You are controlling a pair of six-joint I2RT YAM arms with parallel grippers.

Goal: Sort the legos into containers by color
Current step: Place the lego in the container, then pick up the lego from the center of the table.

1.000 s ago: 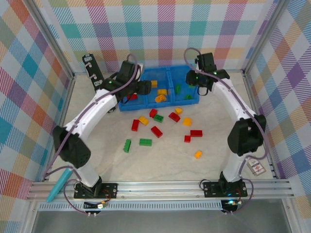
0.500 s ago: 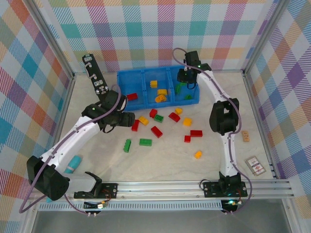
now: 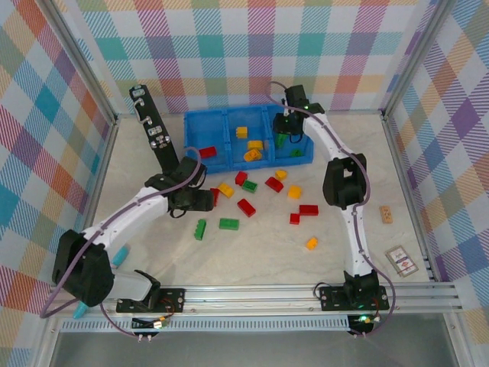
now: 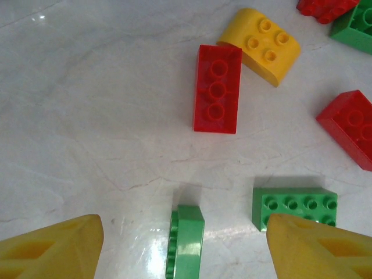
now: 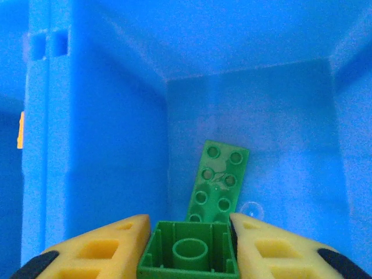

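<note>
Green brick is clamped between the right fingers, hollow underside toward the wrist camera. It sits inside the right-hand compartment of the blue bin, above a flat green plate leaning on the bin floor. Left fingers are spread wide and hold nothing, low over the counter with an on-edge green piece between them; red brick touches a yellow brick just beyond, other bricks loose nearby.
</note>
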